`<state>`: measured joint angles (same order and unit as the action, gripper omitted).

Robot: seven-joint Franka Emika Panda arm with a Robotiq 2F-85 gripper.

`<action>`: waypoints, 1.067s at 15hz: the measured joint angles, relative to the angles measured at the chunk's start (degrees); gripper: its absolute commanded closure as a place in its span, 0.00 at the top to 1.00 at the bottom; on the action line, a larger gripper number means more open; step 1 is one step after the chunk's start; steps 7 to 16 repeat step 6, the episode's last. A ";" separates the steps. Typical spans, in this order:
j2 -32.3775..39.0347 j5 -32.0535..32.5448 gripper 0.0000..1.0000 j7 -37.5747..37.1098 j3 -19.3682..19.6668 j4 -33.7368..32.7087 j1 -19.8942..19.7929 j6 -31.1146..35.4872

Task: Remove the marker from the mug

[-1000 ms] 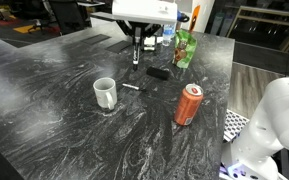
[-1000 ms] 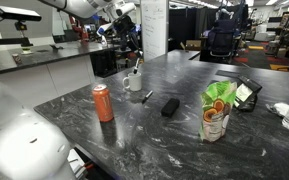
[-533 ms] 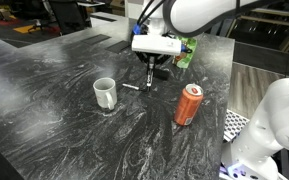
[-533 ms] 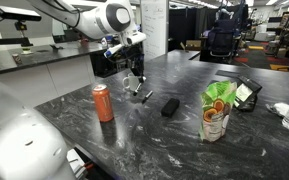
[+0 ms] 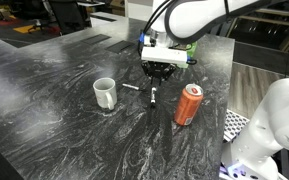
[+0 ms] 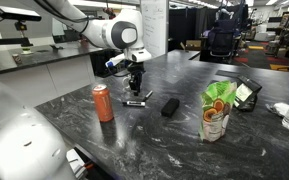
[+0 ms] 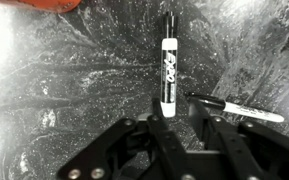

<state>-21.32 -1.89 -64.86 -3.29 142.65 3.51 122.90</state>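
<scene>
The white mug (image 5: 105, 93) stands on the dark marbled table, and nothing sticks out of it. In the other exterior view the arm hides it. The marker (image 7: 168, 65), dark with a white label, lies flat on the table. It also shows in both exterior views (image 5: 154, 98) (image 6: 136, 102). My gripper (image 7: 179, 118) hangs just above the marker's near end, to the right of the mug (image 5: 155, 86) (image 6: 136, 88). Its fingers are spread wider than the marker, so it is open.
A small black pen with a white end (image 7: 234, 107) lies beside the marker. An orange-red can (image 5: 189, 104) stands close by, also seen in another view (image 6: 102, 102). A black block (image 6: 169, 106) and a green bag (image 6: 217, 110) stand further along the table.
The gripper has moved from the table's far side to a spot between mug and can and has come down. The marker that hung from it now lies on the table.
</scene>
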 measured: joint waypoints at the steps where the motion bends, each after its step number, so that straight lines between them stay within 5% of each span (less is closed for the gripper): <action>1: 0.00 0.21 0.73 0.04 -0.21 -0.02 -0.09 0.00; 5: -0.15 6.27 0.99 -0.88 -3.82 -1.57 -0.33 -0.37; 16: -0.17 8.92 1.00 -1.30 -5.37 -2.49 -0.33 -0.77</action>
